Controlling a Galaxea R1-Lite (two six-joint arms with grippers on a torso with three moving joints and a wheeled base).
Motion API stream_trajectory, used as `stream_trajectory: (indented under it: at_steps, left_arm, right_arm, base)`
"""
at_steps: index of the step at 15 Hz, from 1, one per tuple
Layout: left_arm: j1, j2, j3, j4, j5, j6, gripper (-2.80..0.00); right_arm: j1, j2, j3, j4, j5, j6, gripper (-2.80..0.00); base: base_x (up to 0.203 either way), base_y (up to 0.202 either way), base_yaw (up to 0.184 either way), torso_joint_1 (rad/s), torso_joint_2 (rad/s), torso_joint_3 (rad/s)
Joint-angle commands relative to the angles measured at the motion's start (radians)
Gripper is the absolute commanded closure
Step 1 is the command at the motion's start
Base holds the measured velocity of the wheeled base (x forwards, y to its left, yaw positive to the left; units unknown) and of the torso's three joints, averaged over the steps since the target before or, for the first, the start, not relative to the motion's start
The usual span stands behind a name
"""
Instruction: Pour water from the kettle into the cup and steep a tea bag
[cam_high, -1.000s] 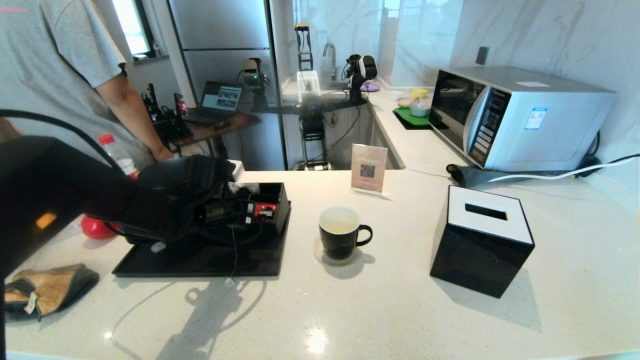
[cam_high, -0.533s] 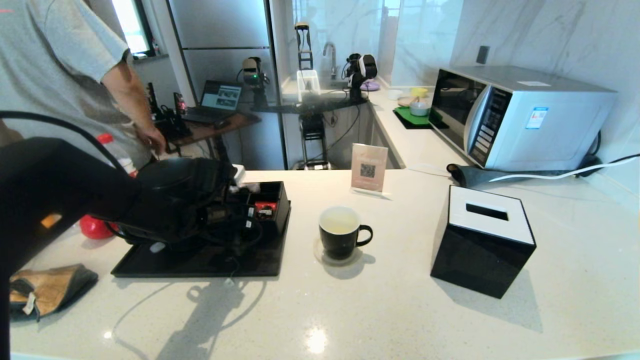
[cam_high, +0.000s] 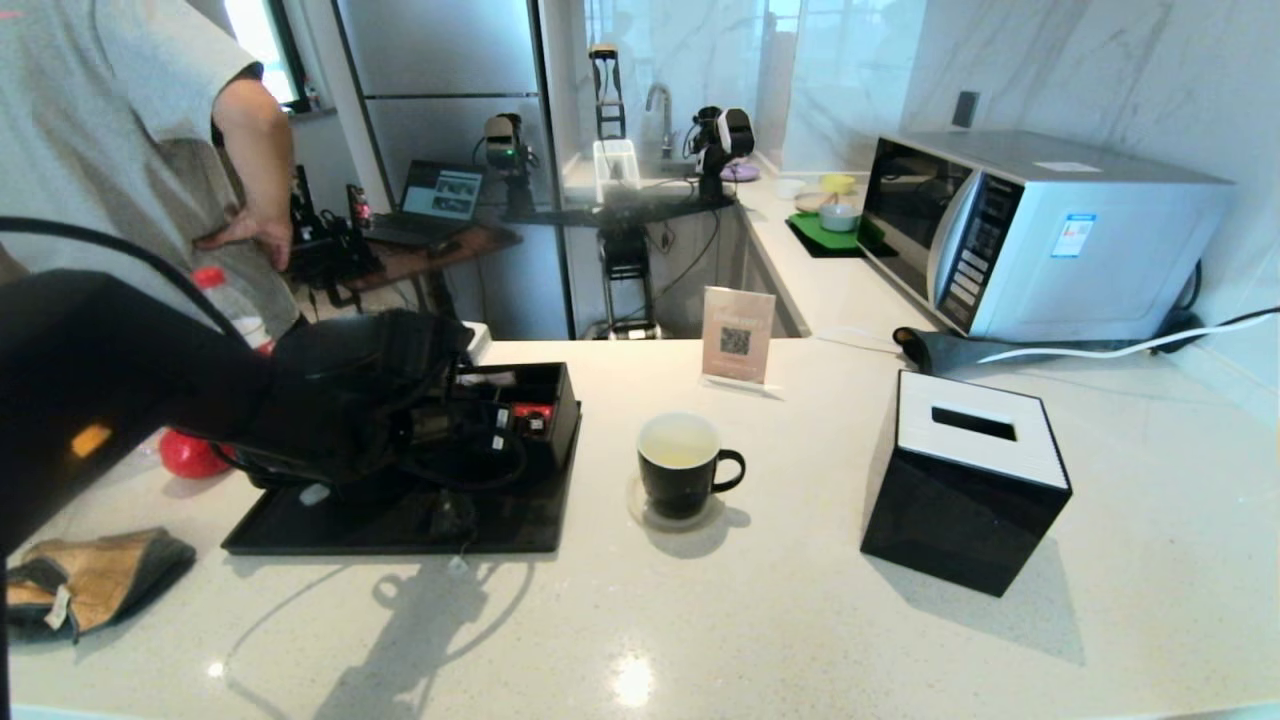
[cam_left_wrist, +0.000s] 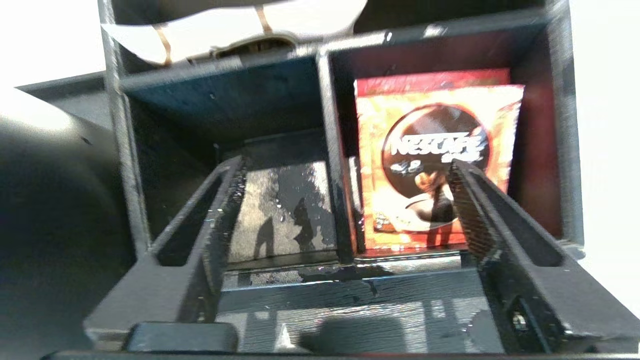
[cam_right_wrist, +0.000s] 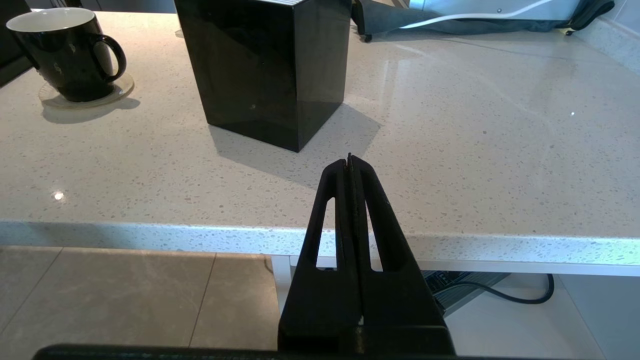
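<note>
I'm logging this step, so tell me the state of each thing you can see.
Cup: upright on a coaster, water inside.
Left gripper: open over the organizer box, holding nothing.
Right gripper: shut, empty, at the counter's near edge.
Red packet: standing in its compartment.
Microwave: door closed.

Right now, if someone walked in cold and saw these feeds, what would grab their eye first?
The left gripper, open wide over the black compartment box on the tray, with a red Nescafe packet in the compartment ahead of it. Next, the cup mid-counter on a clear coaster, pale water inside, and the black tissue box to its right. The right gripper sits shut, off the counter's near edge.
</note>
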Motion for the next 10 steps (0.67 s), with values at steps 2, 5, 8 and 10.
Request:
stream_trajectory:
  at_steps: [2,5,8,10]
  left_arm:
    - [-0.001,-0.041,-0.001,-0.004,0.001,0.001,-2.80]
    - [-0.006,-0.083,0.000,-0.001,0.002,0.003,-2.80]
    - [-0.016,-0.153,0.013,0.022,0.005,0.002,-2.80]
    - [-0.026,-0.214,0.045,0.045,0.005,0.001,-2.80]
  right_arm:
    - [0.000,0.001,0.000,0.000,0.000,-0.001,0.00]
    - [0.001,0.001,0.000,0.000,0.000,-0.001,0.00]
    - [0.000,0.001,0.000,0.000,0.000,0.000,0.00]
    - [0.000,0.001,0.000,0.000,0.000,-0.001,0.00]
  base:
    - [0.000,0.000,0.000,0.000,0.00,0.000]
    - [0.000,0.000,0.000,0.000,0.00,0.000]
    - [0.000,0.000,0.000,0.000,0.00,0.000]
    - [0.000,0.000,0.000,0.000,0.00,0.000]
